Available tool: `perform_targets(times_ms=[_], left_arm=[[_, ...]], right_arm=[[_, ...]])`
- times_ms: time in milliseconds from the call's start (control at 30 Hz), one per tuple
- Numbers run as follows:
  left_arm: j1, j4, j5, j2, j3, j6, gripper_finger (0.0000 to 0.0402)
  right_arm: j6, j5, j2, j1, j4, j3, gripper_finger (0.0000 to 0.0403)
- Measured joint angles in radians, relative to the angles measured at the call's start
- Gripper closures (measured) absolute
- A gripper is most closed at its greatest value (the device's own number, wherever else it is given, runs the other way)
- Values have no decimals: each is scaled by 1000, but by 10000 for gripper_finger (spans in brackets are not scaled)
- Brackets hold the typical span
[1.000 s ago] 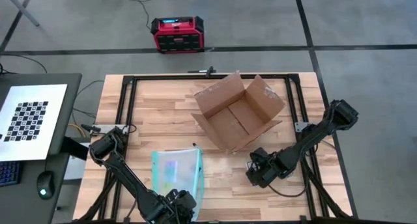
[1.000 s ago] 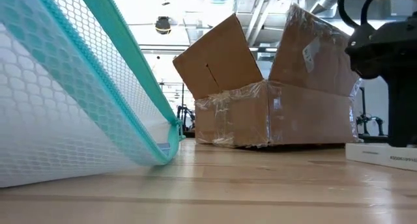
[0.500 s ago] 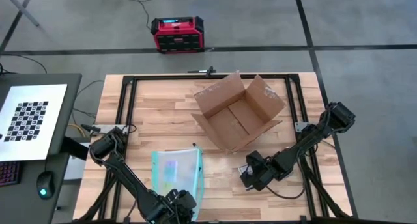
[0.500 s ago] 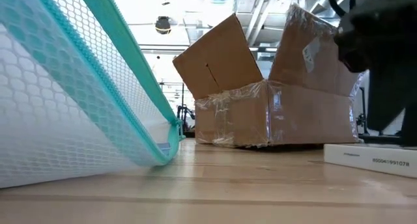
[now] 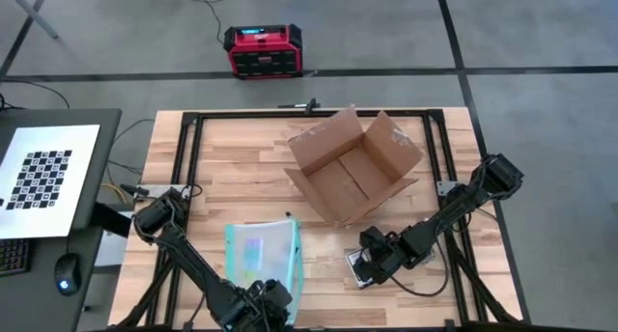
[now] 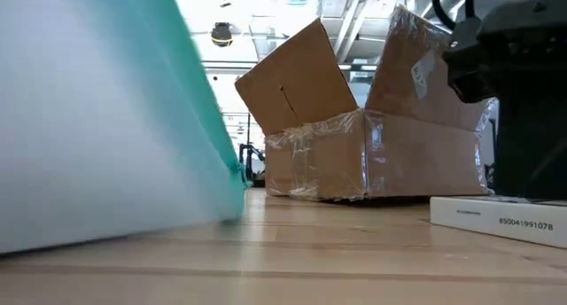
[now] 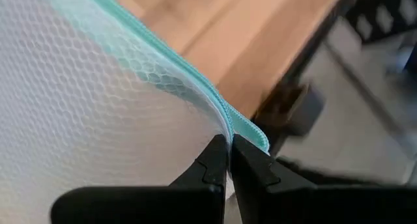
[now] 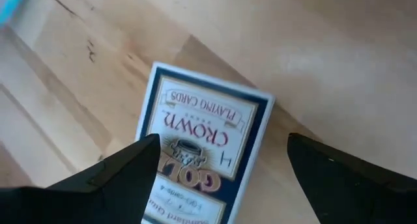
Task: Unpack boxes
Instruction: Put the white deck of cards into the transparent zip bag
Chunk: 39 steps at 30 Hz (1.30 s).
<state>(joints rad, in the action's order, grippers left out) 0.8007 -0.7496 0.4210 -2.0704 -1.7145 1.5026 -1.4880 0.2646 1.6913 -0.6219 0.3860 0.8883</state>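
The brown cardboard box (image 5: pixel 352 173) stands open on the table's far middle, flaps up, tape shining on its walls (image 6: pixel 372 154). The clear mesh pouch (image 5: pixel 261 255) with a teal zip edge lies at the near left. My left gripper (image 5: pixel 263 298) is at its near end, shut on the edge (image 7: pixel 229 160). A blue-and-white pack of playing cards (image 5: pixel 358 269) lies flat on the wood near the box. My right gripper (image 5: pixel 375 260) hangs over it, open, with a finger on either side of the pack (image 8: pixel 202 146). My left gripper pinches the pouch's teal zip edge (image 7: pixel 221 123), close to a corner, between its two fingertips. The fingers slant down at it from the table's left side. That edge is raised off the table and the mesh wall (image 6: pixel 89 119) slopes down from it. My right gripper has one finger (image 8: pixel 130 172) against the pack's long side (image 8: pixel 156 146), while the other finger stands clear of the pack. The fingers point steeply down along the pack, which rests on the table (image 6: pixel 496 218).
A black frame rail (image 5: pixel 183 158) runs round the tabletop. A red and black case (image 5: pixel 263 50) stands on the floor beyond the far edge. A checkerboard card (image 5: pixel 39 173) lies on a side desk to the left. Bare wood lies between pouch and pack.
My right gripper has gone toward the table's left and near edge, staying open, and the card pack has slid along the wood with it toward the pouch. The pouch's raised edge in my left gripper now stands steeper.
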Motion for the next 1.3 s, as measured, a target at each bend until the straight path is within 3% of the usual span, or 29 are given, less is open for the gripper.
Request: perform_targets(times_ms=[133, 633, 867, 1000, 1167, 1300], left_arm=[[-40, 6, 9, 1, 0, 54, 402], [-129, 9, -15, 2, 0, 7, 402], [-117, 179, 20, 2, 0, -338, 402], [-109, 253, 30, 2, 0, -457, 402], [-105, 206, 28, 3, 0, -460, 402], [-77, 178, 48, 3, 0, -468, 402]], right_arm=[[30, -3, -1, 17, -4, 0, 77], [81, -5, -2, 5, -32, 0, 77], [73, -5, -3, -35, -59, 5, 77], [78, -55, -3, -44, 20, 87, 77], [109, -35, -3, -31, 346, 221, 83], [113, -22, -4, -19, 429, 254, 85]])
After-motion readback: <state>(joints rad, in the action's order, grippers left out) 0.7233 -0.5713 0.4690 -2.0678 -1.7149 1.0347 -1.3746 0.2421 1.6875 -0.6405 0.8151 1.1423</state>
